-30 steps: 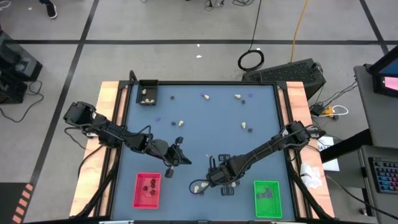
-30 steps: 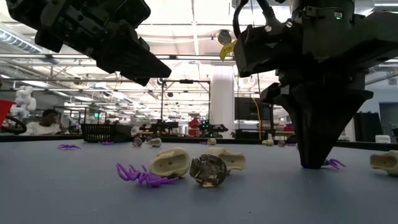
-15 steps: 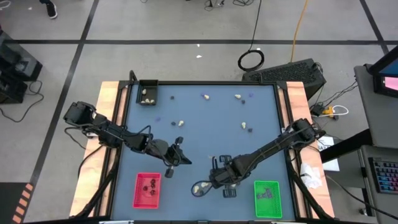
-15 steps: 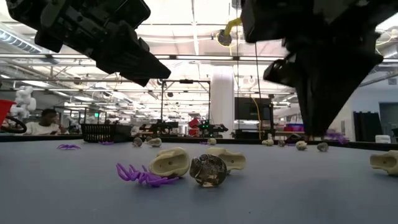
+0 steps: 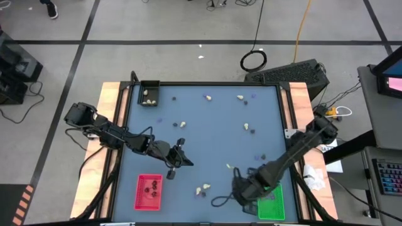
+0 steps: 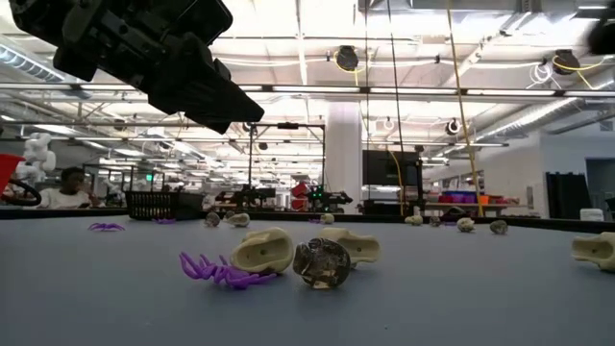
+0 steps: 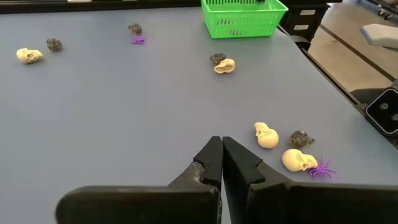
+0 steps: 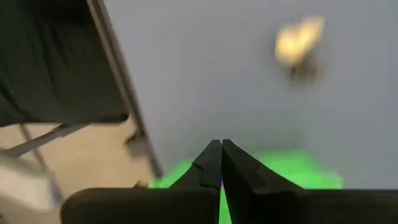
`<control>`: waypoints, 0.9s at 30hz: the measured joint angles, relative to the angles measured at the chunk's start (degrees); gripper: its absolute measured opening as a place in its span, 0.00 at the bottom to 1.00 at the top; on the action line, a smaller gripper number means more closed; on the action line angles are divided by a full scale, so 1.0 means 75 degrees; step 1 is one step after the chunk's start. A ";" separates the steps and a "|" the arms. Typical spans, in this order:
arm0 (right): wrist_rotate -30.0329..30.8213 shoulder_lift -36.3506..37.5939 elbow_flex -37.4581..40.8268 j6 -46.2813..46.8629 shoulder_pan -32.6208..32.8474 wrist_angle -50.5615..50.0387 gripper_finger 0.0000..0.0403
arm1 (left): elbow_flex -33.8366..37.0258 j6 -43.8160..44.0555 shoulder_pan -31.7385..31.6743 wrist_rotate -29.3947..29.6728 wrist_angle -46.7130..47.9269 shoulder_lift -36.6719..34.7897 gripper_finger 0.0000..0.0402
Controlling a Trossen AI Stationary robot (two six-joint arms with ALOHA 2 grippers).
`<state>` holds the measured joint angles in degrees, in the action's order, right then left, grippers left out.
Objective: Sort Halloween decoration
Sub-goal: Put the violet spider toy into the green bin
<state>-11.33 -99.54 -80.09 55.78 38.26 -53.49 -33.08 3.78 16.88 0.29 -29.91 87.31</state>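
Note:
The trinkets are cream skulls, black lumps and purple spiders scattered on the blue table. One cluster lies near the table's near edge: a purple spider (image 6: 216, 271), two cream skulls (image 6: 264, 250) and a black lump (image 6: 322, 262). The left wrist view shows the same cluster, with two skulls (image 7: 298, 160). My left gripper (image 5: 182, 158) hovers shut above the table, left of the cluster, holding nothing (image 7: 221, 152). My right gripper (image 5: 250, 196) is shut over the left end of the green tray (image 5: 271, 201) and is out of the low view. My right gripper (image 8: 221, 149) has its fingers closed from above over the green tray (image 8: 298, 171). A thin purple streak (image 8: 222, 182) shows in the seam between them. The picture is blurred, and which part of the spider is pinched cannot be told.
A red tray (image 5: 149, 191) holding black lumps sits at the near left. A small black tray (image 5: 149, 94) with cream skulls sits at the far left corner. More trinkets lie across the far half of the table (image 5: 240, 97). Wooden rails border the table's sides.
My right gripper rose from the table, where its tips stood on a purple spider, carrying a purple bit at its tips. It then swung toward the table's right and near edge, over the green tray, leaving the low view. The cluster stayed put.

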 joint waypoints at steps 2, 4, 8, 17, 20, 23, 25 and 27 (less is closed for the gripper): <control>-0.0127 0.0079 0.0000 0.0721 0.0305 -0.0380 0.00 | 0.0000 0.0002 0.0000 -0.0001 0.0000 0.0000 0.02; -0.0138 0.0073 0.0013 0.1181 0.0585 -0.0769 0.00 | 0.0000 0.0039 0.0000 0.0000 -0.0001 0.0000 0.02; -0.0243 0.0066 0.0506 0.1645 0.1031 -0.0817 0.00 | 0.0000 0.0048 0.0000 0.0000 -0.0002 0.0000 0.02; -0.0319 0.0066 0.2438 0.1610 0.1250 0.0740 0.00 | 0.0000 0.0056 0.0000 0.0000 -0.0003 0.0000 0.02; -0.0310 0.0066 0.2604 0.1612 0.1253 0.0794 0.00 | 0.0000 0.0059 0.0000 -0.0002 -0.0003 0.0000 0.02; -0.0306 0.0066 0.2507 0.1609 0.1253 0.0554 0.02 | -0.0024 0.0095 0.0000 0.0000 0.0043 0.0000 0.02; -0.0306 0.0069 0.2316 0.1613 0.1253 0.0365 0.06 | -0.0152 0.0255 0.0000 -0.0004 0.0346 0.0000 0.02; -0.0312 0.0069 0.2035 0.1610 0.1254 -0.0016 0.12 | -0.0317 0.0394 0.0000 -0.0005 0.0770 0.0000 0.02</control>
<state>-13.67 -99.02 -64.83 67.85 47.66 -53.61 -35.46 6.74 16.88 0.25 -24.14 87.31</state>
